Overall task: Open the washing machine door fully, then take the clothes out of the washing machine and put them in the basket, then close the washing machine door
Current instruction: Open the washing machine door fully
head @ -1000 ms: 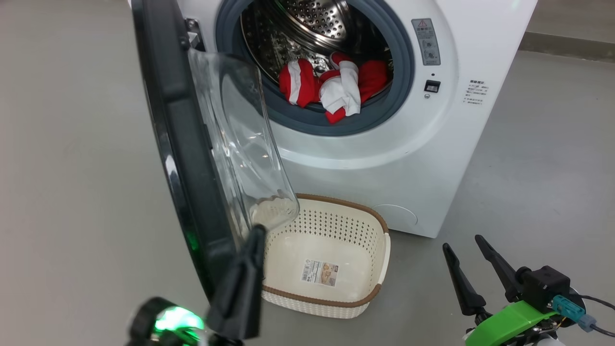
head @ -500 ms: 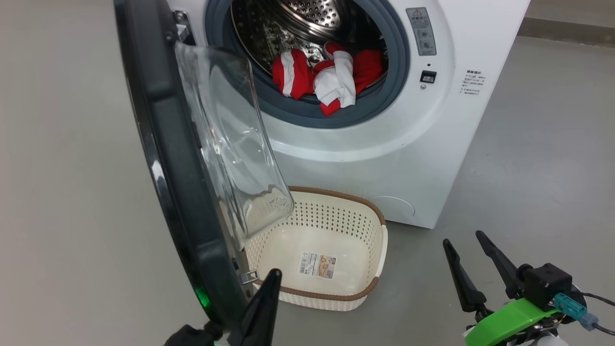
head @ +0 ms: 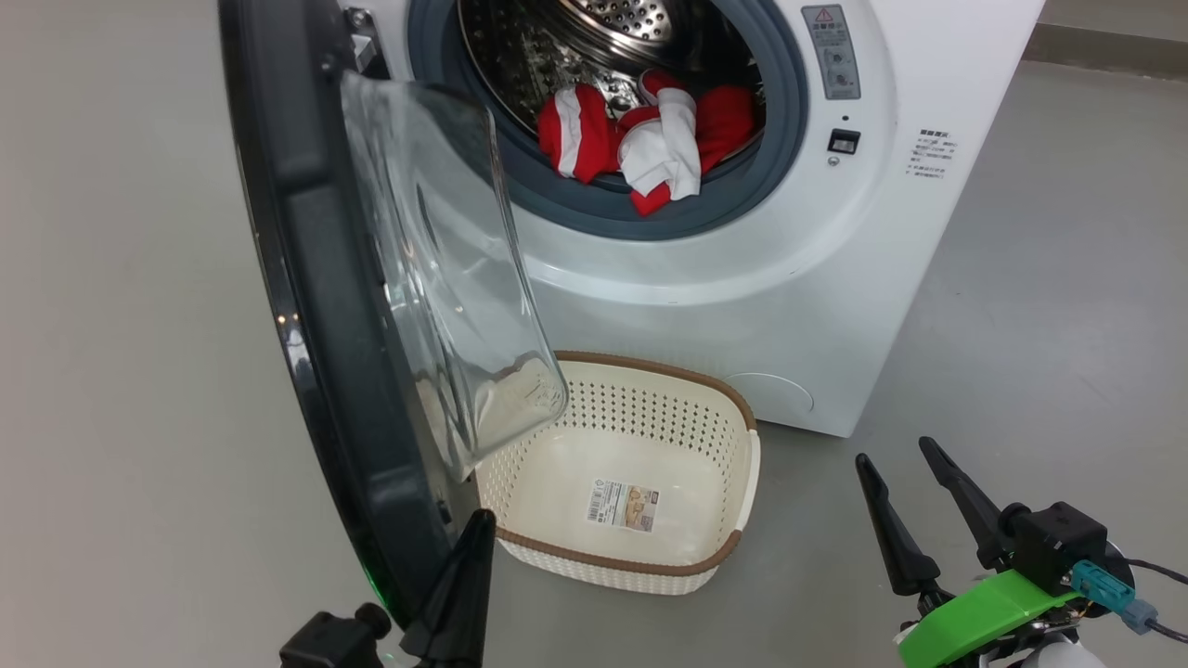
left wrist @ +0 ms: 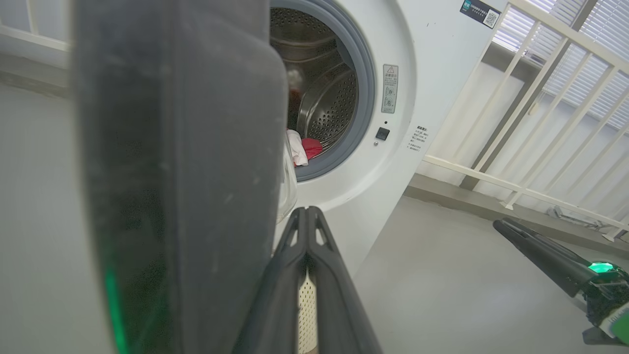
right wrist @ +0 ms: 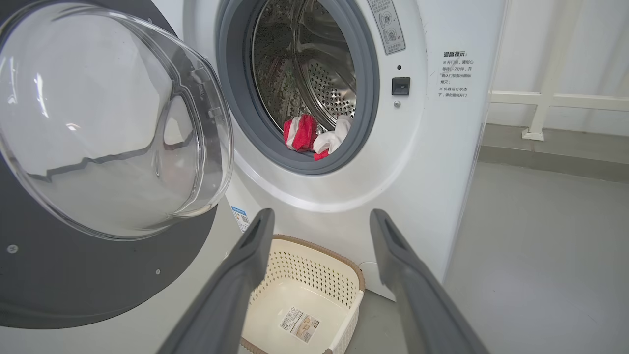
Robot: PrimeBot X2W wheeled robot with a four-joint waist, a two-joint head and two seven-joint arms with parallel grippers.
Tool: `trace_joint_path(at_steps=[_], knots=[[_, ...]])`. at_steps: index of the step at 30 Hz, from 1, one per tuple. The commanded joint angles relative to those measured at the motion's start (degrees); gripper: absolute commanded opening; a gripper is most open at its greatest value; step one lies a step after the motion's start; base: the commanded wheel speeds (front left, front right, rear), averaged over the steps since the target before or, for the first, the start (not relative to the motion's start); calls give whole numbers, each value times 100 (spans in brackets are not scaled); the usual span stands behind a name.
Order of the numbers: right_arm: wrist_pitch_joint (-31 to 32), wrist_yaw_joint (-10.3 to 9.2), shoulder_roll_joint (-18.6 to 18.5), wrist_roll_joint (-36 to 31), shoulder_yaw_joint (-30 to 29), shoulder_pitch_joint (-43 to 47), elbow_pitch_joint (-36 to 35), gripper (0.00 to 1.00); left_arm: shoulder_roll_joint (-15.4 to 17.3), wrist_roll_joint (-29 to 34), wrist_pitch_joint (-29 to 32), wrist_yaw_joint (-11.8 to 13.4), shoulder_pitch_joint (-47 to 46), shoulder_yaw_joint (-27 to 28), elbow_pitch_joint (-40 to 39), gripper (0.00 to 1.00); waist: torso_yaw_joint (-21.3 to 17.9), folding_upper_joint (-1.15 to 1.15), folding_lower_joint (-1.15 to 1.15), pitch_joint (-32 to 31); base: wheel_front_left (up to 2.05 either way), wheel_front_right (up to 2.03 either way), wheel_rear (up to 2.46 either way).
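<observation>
washing machine: white front-loader, 12 to 2 o'clock in the head view.
washing machine door: open, edge-on at 9 o'clock.
basket: 6 o'clock, just before the machine.
clothes: red and white, in the drum mouth, 12 o'clock.
left gripper: 7 o'clock, fingers pressed together, just beside the door's lower edge.
right gripper: 4 o'clock, fingers spread, holding nothing.

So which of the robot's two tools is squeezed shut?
The left tool, beside the washing machine door: its two fingers press together, while the right tool has its fingers standing apart.
</observation>
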Motion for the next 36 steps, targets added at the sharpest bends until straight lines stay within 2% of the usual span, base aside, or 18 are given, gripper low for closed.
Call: trace_joint_path(at_steps=[1, 19, 28, 36], knots=[[-53, 36, -49, -10, 85, -162, -164, 100, 23, -23, -29, 52, -180, 300, -58, 0, 30, 0, 0, -8, 0, 0, 0], [-53, 36, -14, 5, 54, -108, -209, 100, 23, 133, -29, 85, 40, 805, -133, 0, 410, 0, 0, -76, 0, 0, 0], [-54, 36, -5, 9, 89, -123, -216, 100, 23, 234, -29, 73, 102, 1375, -142, 0, 473, 0, 0, -82, 0, 0, 0], [-54, 36, -29, 28, 147, -136, -211, 100, 24, 494, -29, -98, 67, 1954, -38, 0, 433, 0, 0, -6, 0, 0, 0]])
